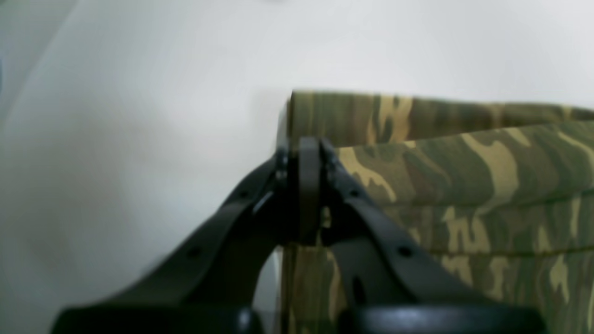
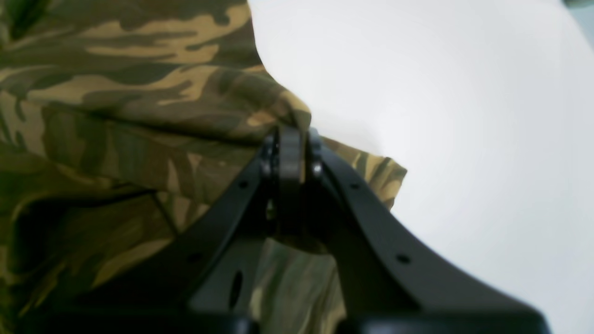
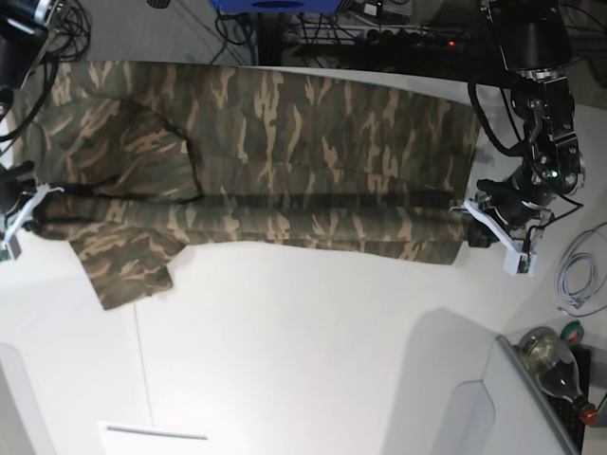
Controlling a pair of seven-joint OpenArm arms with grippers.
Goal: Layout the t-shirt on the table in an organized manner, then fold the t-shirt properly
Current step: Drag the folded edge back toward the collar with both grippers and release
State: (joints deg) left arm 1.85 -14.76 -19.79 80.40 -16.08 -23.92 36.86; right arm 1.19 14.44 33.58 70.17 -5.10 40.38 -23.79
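Observation:
The camouflage t-shirt (image 3: 285, 142) lies spread sideways across the far half of the white table (image 3: 313, 341). Its near long edge is lifted and folded over along a dark crease. One sleeve (image 3: 128, 265) sticks out at the near left. My left gripper (image 3: 467, 210) is at the shirt's right end, shut on the cloth edge. The left wrist view shows it (image 1: 308, 146) pinching the shirt (image 1: 464, 176) above the table (image 1: 139, 116). My right gripper (image 3: 38, 201) is at the shirt's left end. The right wrist view shows it (image 2: 291, 139) shut on a fold of the shirt (image 2: 139, 93), with the table (image 2: 464, 116) beyond.
A thin dark seam line (image 3: 142, 360) runs along the table at the near left. A glass bottle (image 3: 555, 365) and a coiled white cable (image 3: 579, 275) lie off the table's right edge. Dark cables and equipment (image 3: 379, 33) crowd the far side.

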